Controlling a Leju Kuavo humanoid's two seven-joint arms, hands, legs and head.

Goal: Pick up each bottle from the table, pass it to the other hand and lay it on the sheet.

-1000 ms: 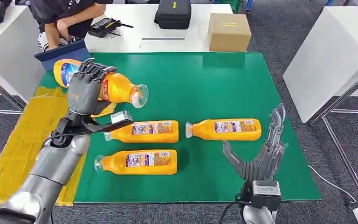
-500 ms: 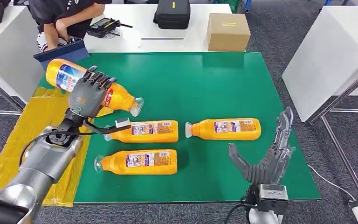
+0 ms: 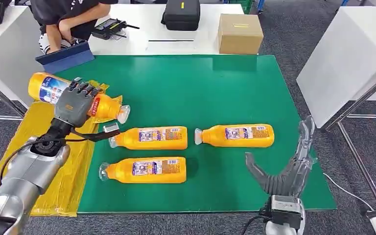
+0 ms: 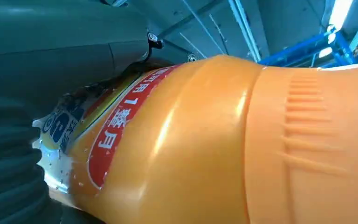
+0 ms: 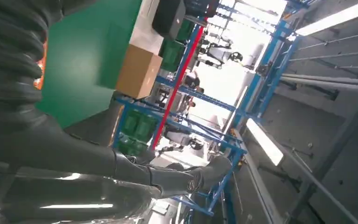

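Left robot hand (image 3: 74, 103) grasping orange bottle (image 3: 103, 105) above yellow sheet (image 3: 29, 147), right robot hand (image 3: 286, 169) spread, holding nothing

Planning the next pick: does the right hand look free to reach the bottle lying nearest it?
Probably yes: the right hand is empty, fingers spread, and only bare green mat separates it from the nearest bottle.

Held bottle (image 3: 78, 98): middle hidden under left hand (image 3: 73, 104); left wrist view cuts off both ends. Labels on table bottles (image 3: 149, 138) too small to read. Person (image 3: 66, 19) cut off by head view's top edge.
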